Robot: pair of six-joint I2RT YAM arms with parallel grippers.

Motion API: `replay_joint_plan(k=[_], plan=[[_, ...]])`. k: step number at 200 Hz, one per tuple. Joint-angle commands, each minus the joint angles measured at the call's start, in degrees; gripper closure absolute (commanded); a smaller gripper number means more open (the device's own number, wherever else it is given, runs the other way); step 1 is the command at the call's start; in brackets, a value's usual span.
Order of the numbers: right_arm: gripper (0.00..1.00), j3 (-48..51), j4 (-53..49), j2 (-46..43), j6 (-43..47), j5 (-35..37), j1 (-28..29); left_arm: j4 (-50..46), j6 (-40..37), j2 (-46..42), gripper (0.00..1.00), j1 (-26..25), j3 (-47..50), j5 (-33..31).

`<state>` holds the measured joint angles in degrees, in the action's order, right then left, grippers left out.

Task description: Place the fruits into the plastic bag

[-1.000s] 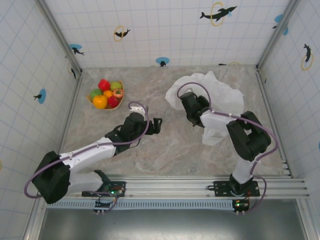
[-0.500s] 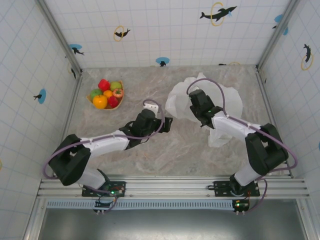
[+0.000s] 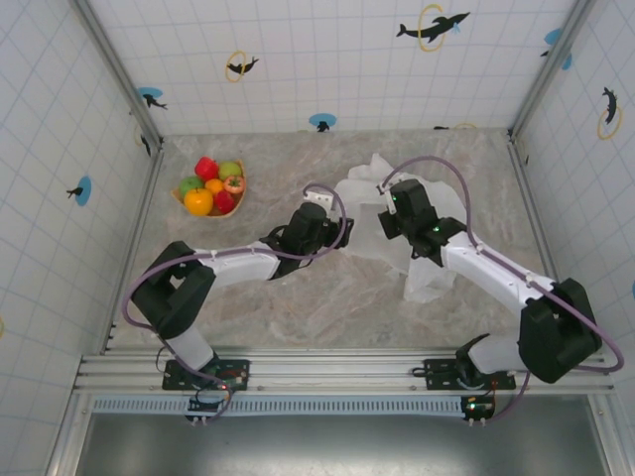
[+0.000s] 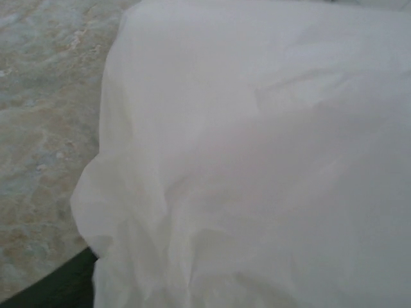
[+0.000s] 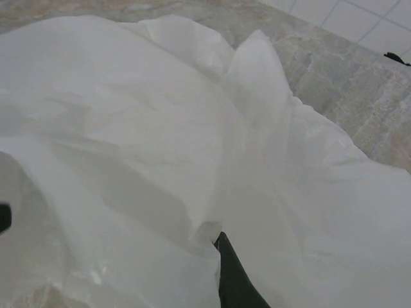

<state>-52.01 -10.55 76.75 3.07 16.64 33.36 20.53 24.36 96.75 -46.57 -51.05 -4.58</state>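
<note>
A large, crinkly, translucent white plastic bag (image 3: 362, 188) lies right of centre. The right gripper (image 3: 387, 220) is closed, apparently pinching its film. The left gripper (image 3: 342, 235) touches the bag's left edge; I cannot tell if it grips. Small glossy toy fruits (image 3: 211, 186) sit well apart, far-left, in an orange-tan wedge-shaped tray (image 3: 179, 195), nearer the left arm.

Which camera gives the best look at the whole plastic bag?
Top external: the plastic bag shows nearly whole on the table, partly under the right arm. Left wrist gives a close-up of its crumpled edge against the marble; right wrist, close-up folds.
</note>
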Motion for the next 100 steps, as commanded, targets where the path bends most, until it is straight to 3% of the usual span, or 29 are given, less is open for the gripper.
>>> replay_joint_plan(k=[1, 29, 64, 100], plan=[[0.95, 2.89, 0.73, -2.86, 5.89, 1.59, 1.13, -3.25, -0.65, -2.26, 0.47, -0.10, -0.95, 2.01], [0.73, 4.74, 1.77, -2.90, 11.33, 10.46, 3.31, -7.98, -2.40, -7.86, 0.71, 0.37, 0.14, 9.14], [0.49, 6.78, 4.50, -0.72, 15.48, 13.90, 5.19, -8.50, -0.88, -12.73, 0.84, 2.44, 2.98, 17.74], [0.44, 5.47, 7.37, 4.16, 16.66, 13.17, 5.55, -11.50, -2.74, -14.37, 0.90, 2.93, 2.78, 17.70]])
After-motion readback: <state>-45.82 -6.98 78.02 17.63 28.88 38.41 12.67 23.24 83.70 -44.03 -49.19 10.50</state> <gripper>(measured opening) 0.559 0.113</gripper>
